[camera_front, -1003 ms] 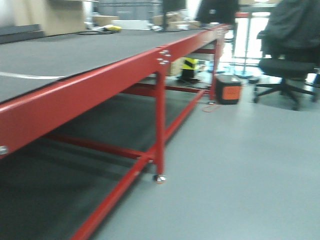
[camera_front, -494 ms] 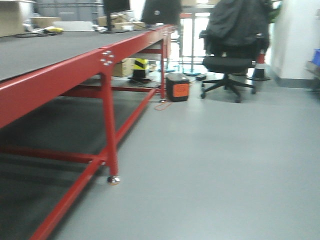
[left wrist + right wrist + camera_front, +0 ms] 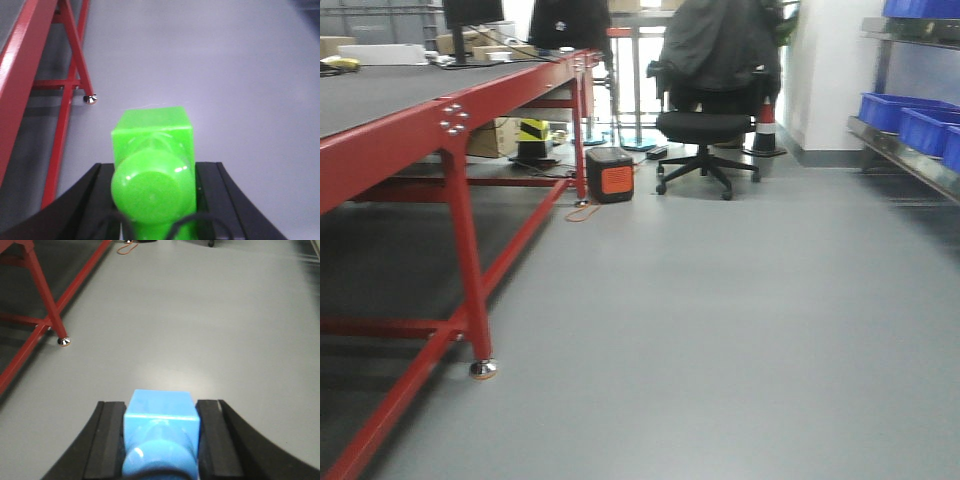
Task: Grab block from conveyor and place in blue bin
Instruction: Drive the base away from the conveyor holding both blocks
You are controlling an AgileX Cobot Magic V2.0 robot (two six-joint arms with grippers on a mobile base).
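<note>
The blue block (image 3: 160, 412), stud toward the camera, is clamped between the black fingers (image 3: 112, 440) of the right gripper (image 3: 161, 440) and is held above bare grey floor (image 3: 200, 330). The left gripper (image 3: 152, 200) is closed on a green block (image 3: 152, 137) of the same shape.

In the front view the conveyor (image 3: 380, 150) is seen along the left edge, red frame rail nearest and dark belt on top. One leg is ended by a silver foot (image 3: 482, 369) on the floor. In both wrist views that leg and the lower rails are seen to the left, apart from the grippers.

A wide open strip of floor is left between the conveyor frame and a shelf (image 3: 910, 165) at right, on which blue bins (image 3: 905, 115) are carried. The far end of the strip is closed off by an office chair (image 3: 705, 125), an orange-and-black box (image 3: 610, 175) beside a conveyor leg, and a traffic cone (image 3: 765, 125). The front view is slightly blurred.
</note>
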